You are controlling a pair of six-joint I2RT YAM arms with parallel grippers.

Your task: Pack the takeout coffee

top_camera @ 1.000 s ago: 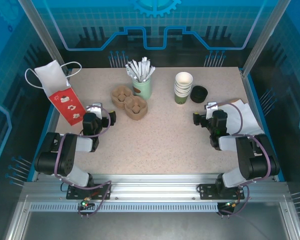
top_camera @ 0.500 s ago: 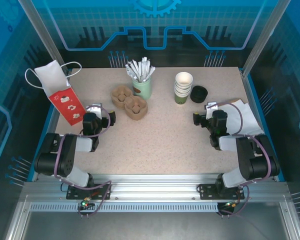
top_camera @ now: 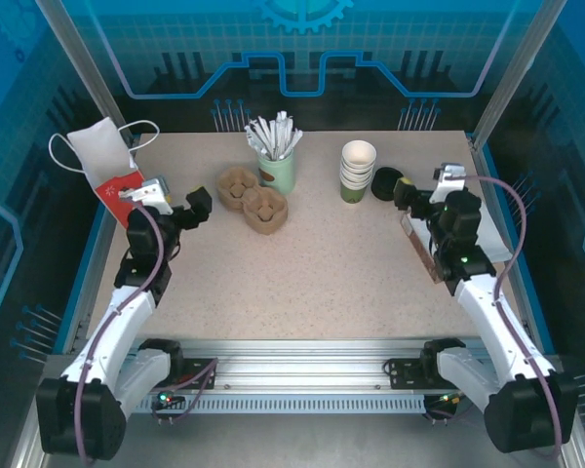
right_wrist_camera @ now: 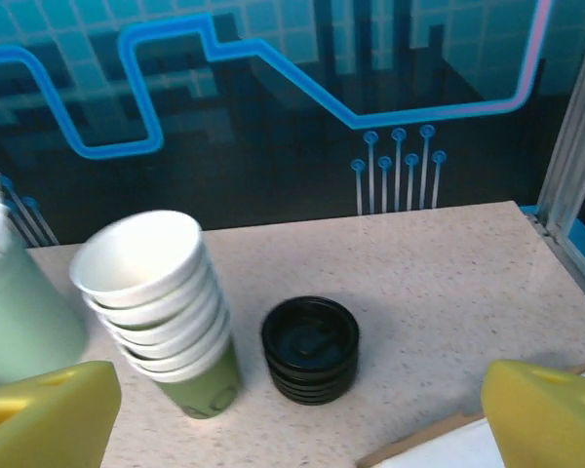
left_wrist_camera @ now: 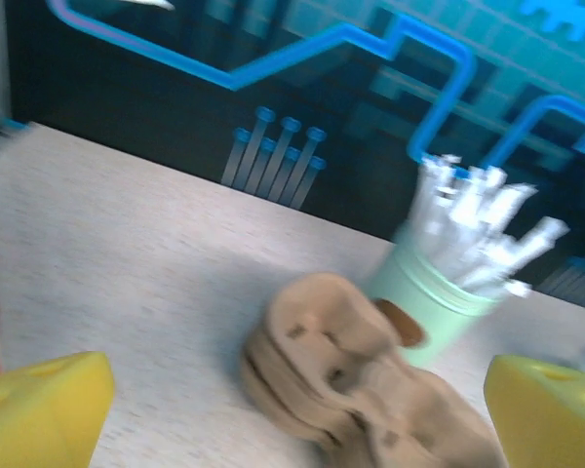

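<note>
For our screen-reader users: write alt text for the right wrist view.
A stack of white-rimmed green paper cups stands beside a short stack of black lids on a speckled table. The right claw, yellow fingers spread wide, frames the bottom corners.

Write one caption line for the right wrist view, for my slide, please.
Open right pincer facing a stack of white-rimmed cups, with a stack of black lids beside it.
</note>
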